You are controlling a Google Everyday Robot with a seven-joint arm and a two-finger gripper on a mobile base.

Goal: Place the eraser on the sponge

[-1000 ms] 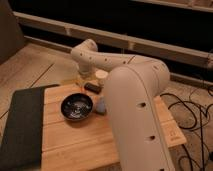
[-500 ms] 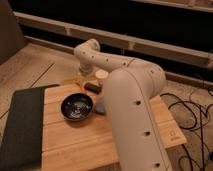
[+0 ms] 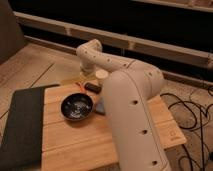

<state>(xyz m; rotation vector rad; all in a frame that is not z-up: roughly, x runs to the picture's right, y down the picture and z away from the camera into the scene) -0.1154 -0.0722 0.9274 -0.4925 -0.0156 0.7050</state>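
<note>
Little has changed over the last second. The eraser [image 3: 92,87] lies on the wooden table [image 3: 75,145] in the same spot as in both earlier frames, near the middle of the frame, just above and to the right of the black bowl [image 3: 76,106]. It is not on the sponge [image 3: 100,106]. The sponge lies flat just right of the bowl, below the eraser and apart from it, and its right part is hidden behind the robot's thick white arm [image 3: 132,110].

What has moved is the arm. Its bent joint in the upper middle has slid a little to the right. The bulky lower link has swung leftward and now covers more of the sponge than it did before.

The gripper [image 3: 86,74] hangs below that joint, just above and left of the eraser in the frame but still well clear of it — it is not touching the block, but whether it is wide or narrow cannot be told.

For the task, this means the placing is still to be done — the block rests on bare wood with the sponge waiting nearby. The dark mat [image 3: 22,125] at the left edge lies as it did.
</note>
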